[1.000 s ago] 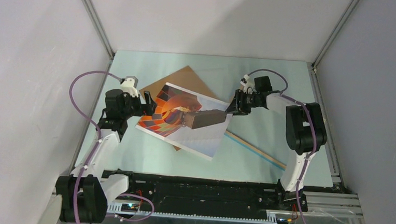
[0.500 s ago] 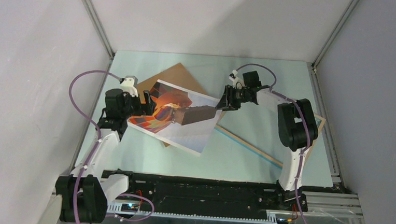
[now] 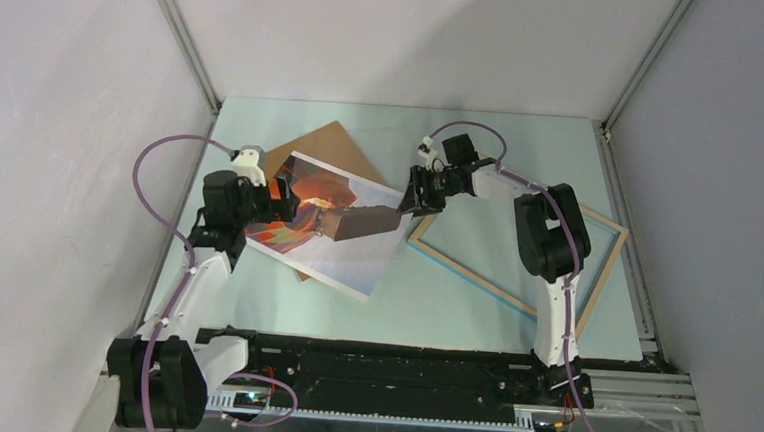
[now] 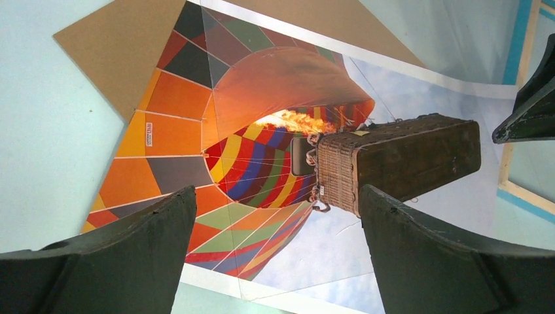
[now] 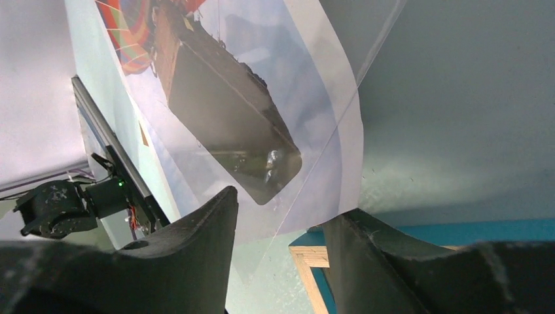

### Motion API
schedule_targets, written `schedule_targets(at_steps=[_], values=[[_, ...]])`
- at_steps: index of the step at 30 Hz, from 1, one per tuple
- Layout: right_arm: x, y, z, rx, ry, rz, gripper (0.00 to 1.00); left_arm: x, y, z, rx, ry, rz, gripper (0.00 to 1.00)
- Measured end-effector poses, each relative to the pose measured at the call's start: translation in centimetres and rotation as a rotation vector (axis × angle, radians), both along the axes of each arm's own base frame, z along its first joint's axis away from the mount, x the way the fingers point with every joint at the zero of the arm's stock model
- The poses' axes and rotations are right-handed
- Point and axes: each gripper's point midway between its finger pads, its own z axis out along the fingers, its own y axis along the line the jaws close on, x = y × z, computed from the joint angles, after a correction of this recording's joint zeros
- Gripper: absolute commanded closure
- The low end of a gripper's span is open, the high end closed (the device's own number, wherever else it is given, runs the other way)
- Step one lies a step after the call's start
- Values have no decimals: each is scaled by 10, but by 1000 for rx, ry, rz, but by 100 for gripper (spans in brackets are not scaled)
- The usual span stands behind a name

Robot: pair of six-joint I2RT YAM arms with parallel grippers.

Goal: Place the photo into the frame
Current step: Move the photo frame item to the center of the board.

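The photo point(image 3: 345, 259), a hot-air balloon print, lies tilted on the brown backing board point(image 3: 327, 143), left of the frame point(image 3: 474, 278). The frame lies flat with light wood facing up and a blue edge. My left gripper point(image 3: 289, 202) hovers open over the balloon end of the photo point(image 4: 262, 98), touching nothing. My right gripper point(image 3: 406, 202) is at the photo's right corner point(image 5: 327, 163), its fingers apart with that corner between them. The frame's wooden corner point(image 5: 314, 258) shows just beyond the right finger.
Grey walls with metal rails close in the pale green table on three sides. The backing board point(image 4: 124, 46) sticks out beyond the photo at the far left. A right finger point(image 4: 533, 98) shows in the left wrist view, beside the frame's rail point(image 4: 507, 170).
The right gripper has moved left, and the photo and backing board have slid left with it, uncovering the frame's left corner. The left arm has stayed put.
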Motion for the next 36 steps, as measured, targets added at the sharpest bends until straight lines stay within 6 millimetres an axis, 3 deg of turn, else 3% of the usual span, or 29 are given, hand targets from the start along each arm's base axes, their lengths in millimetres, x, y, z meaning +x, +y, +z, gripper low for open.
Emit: schedule_targets(at_steps=[10, 15, 21, 27, 30, 36], values=[[-5, -4, -9, -95, -7, 20, 21, 2, 1, -1, 4, 7, 6, 2], [-5, -9, -10, -134, -34, 32, 17, 5, -1, 5, 22, 4, -6, 2], [-13, -29, 15, -207, -143, 50, 13, 13, -27, 20, 78, -31, -104, 2], [-33, -62, 46, -299, -324, 97, 12, 22, -50, 15, 104, -11, -179, 2], [-48, -78, 39, -367, -370, 143, 13, 26, -62, 11, 113, 6, -212, 2], [-92, -114, 2, -517, -369, 250, 15, 28, -79, 4, 115, 27, -256, 2]])
